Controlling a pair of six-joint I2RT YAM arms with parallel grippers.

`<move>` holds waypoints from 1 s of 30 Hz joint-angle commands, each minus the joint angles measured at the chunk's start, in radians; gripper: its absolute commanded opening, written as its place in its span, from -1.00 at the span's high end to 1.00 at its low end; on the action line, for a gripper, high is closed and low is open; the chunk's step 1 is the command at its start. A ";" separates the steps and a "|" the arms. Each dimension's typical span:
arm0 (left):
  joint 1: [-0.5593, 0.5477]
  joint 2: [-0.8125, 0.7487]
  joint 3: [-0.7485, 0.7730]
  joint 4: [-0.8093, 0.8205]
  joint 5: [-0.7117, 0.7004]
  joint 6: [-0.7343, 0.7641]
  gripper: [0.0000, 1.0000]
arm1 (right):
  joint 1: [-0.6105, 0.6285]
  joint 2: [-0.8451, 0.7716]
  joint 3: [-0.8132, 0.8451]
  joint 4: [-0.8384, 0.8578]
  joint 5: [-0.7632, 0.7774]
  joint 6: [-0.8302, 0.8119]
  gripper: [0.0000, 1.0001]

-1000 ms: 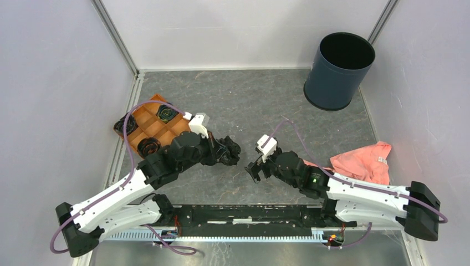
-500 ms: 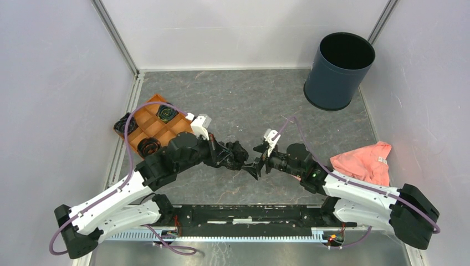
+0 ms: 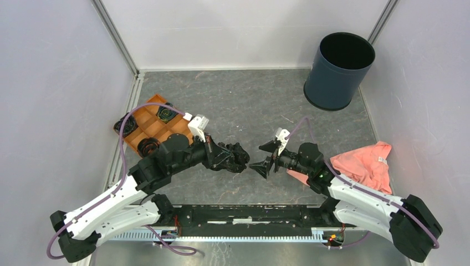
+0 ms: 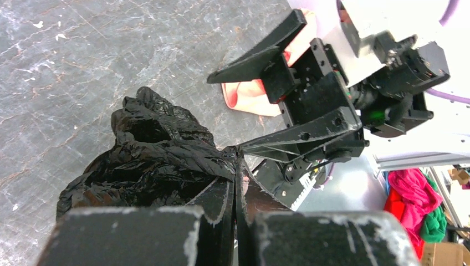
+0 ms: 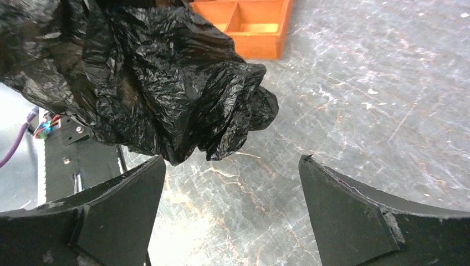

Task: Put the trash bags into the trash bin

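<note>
Grey marbled table (image 3: 244, 105), walled in white on three sides.

Item 1, trash bag (image 3: 237, 157): one crumpled wad of glossy black film at mid-table, between the two arms. The left gripper (image 4: 235, 180) is clenched on it, jaws pressed flat together with a pinch of film caught between them. The rest of the wad bulges out ahead of and beside the fingers.

Item 2, right gripper (image 5: 231, 159): released, jaws spread wide and facing the wad head-on. In the right wrist view the bag hangs just ahead of the gap, nearer one finger (image 5: 124, 202) than the other. In the left wrist view one fingertip reaches close to the pinched film, but contact cannot be judged.

Item 3, trash bin (image 3: 331, 83): dark navy, round, upright in the far right corner, well apart from the bag and both arms. Its interior shows only black.

Item 4, orange tray (image 3: 151, 126): gridded compartments, at the left of the table beside the left arm. Three outer compartments each hold a dark round object, too small to identify.

Item 5, pink cloth (image 3: 367, 163): bunched on the table at the right, beside the right arm.
</note>
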 commanded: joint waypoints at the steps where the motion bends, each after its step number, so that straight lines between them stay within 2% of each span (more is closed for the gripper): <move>1: 0.002 -0.002 0.021 0.077 0.077 0.057 0.96 | -0.012 0.079 0.034 0.075 -0.128 0.019 -0.96; 4: 0.002 0.003 0.012 0.132 0.129 0.042 0.96 | -0.011 0.170 0.079 0.134 -0.216 0.062 -0.96; 8: 0.002 0.009 -0.002 0.185 0.182 0.020 0.96 | -0.012 0.226 0.089 0.243 -0.218 0.111 -0.95; 11: 0.002 0.008 -0.017 0.202 0.192 0.012 0.96 | -0.012 0.252 0.085 0.323 -0.218 0.149 -0.70; 12: 0.003 0.008 -0.017 0.196 0.190 0.015 0.96 | -0.011 0.255 0.082 0.343 -0.208 0.155 -0.53; 15: 0.002 -0.007 0.003 0.140 0.128 0.032 0.96 | -0.013 0.227 0.079 0.286 -0.078 0.136 0.66; 16: 0.002 -0.024 0.012 0.120 0.076 0.033 0.96 | -0.013 0.207 0.074 0.245 -0.006 0.130 0.88; 17: 0.002 -0.047 0.018 0.098 0.013 0.031 0.96 | -0.016 0.189 0.066 0.211 0.047 0.123 0.99; 21: 0.002 -0.137 0.042 0.002 -0.253 0.028 0.96 | -0.019 0.121 0.020 0.096 0.184 0.134 1.00; 24: 0.002 -0.174 0.042 -0.032 -0.334 0.018 0.96 | -0.019 0.101 -0.017 0.038 0.169 0.164 0.95; 25: 0.002 -0.178 0.036 -0.028 -0.332 0.017 0.96 | -0.019 0.103 -0.024 0.022 0.141 0.167 0.85; 27: 0.002 -0.168 0.027 -0.016 -0.312 0.012 0.96 | -0.019 0.110 -0.011 -0.032 0.092 0.143 0.54; 28: 0.002 -0.158 0.025 -0.008 -0.299 0.009 0.96 | -0.020 0.113 0.008 -0.079 0.077 0.125 0.25; 30: 0.002 -0.118 0.029 0.003 -0.273 0.003 0.96 | -0.019 0.114 0.069 -0.204 0.081 0.057 -0.18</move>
